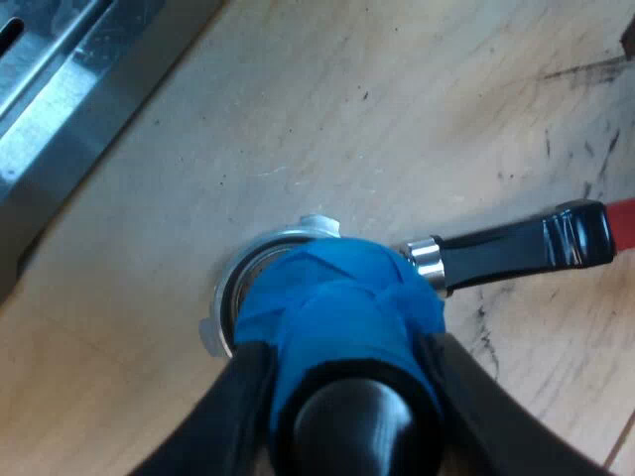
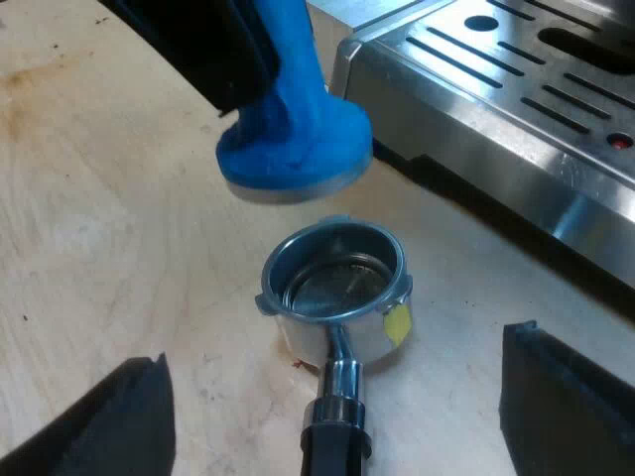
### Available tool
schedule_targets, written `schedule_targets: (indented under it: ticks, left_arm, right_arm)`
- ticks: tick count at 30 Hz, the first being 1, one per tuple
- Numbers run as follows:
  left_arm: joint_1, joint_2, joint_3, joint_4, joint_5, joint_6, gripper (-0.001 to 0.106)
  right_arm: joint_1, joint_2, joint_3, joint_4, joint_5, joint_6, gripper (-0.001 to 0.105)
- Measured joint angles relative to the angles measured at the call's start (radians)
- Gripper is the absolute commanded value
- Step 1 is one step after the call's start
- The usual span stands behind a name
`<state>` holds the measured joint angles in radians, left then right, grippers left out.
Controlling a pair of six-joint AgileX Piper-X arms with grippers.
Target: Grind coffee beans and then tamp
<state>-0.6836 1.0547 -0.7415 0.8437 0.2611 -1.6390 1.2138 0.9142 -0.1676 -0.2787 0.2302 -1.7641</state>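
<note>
My left gripper (image 1: 347, 397) is shut on a blue tamper (image 1: 337, 317) with a black knob. It holds the tamper upright a little above the metal holder (image 1: 243, 283), which lies on the wooden table. The tamper's flat base (image 2: 296, 159) hangs clear of the holder's basket (image 2: 335, 288), set slightly off toward the basket's far rim. The basket's shiny bottom shows. The holder's dark handle (image 1: 516, 248) ends in red (image 1: 620, 223). My right gripper (image 2: 337, 387) stands open, one finger on each side of the handle's neck (image 2: 335, 416), touching nothing.
The espresso machine's steel drip tray (image 2: 516, 89) with its slotted grate stands close beyond the holder, and its edge (image 1: 60, 109) also shows past the tamper. The wooden table (image 2: 109, 258) carries dark scuff marks (image 1: 585, 149) near the handle.
</note>
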Motion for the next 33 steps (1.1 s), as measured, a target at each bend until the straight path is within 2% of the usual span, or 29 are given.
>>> schedule_targets:
  ticks: [33]
  left_arm:
    - [0.0, 0.124, 0.012, -0.042, 0.0, 0.0, 0.0]
  right_arm:
    - [0.0, 0.0, 0.0, 0.0, 0.0, 0.0, 0.069]
